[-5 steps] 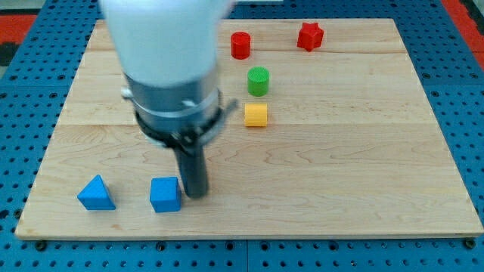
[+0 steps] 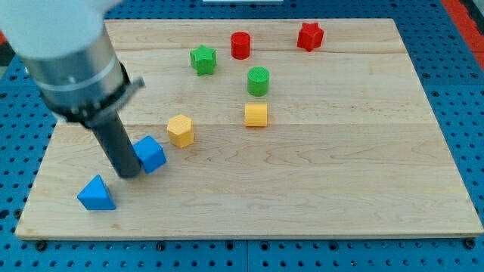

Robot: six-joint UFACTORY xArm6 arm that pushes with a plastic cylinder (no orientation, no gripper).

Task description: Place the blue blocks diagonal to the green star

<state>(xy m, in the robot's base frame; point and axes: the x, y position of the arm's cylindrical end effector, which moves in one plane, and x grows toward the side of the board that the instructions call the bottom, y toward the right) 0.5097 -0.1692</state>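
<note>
The green star [image 2: 203, 59] lies near the view's top, left of centre. A blue cube [image 2: 150, 154] sits at the lower left, and a blue triangular block [image 2: 96, 193] lies further down and left, near the board's bottom edge. My tip [image 2: 127, 173] touches the blue cube's left side, between the two blue blocks and above right of the triangle. The arm's body hides the board's upper left corner.
A yellow hexagonal block [image 2: 181, 130] lies just up and right of the blue cube. A yellow cube [image 2: 256, 115], a green cylinder [image 2: 258, 81], a red cylinder [image 2: 240, 44] and a red star [image 2: 310, 35] stand to the right. The wooden board [image 2: 340, 174] ends near the blue triangle.
My tip has moved from the blue cube's right side to its left side. The cube has shifted up and slightly left. The arm moved left, uncovering the green star and the yellow hexagon.
</note>
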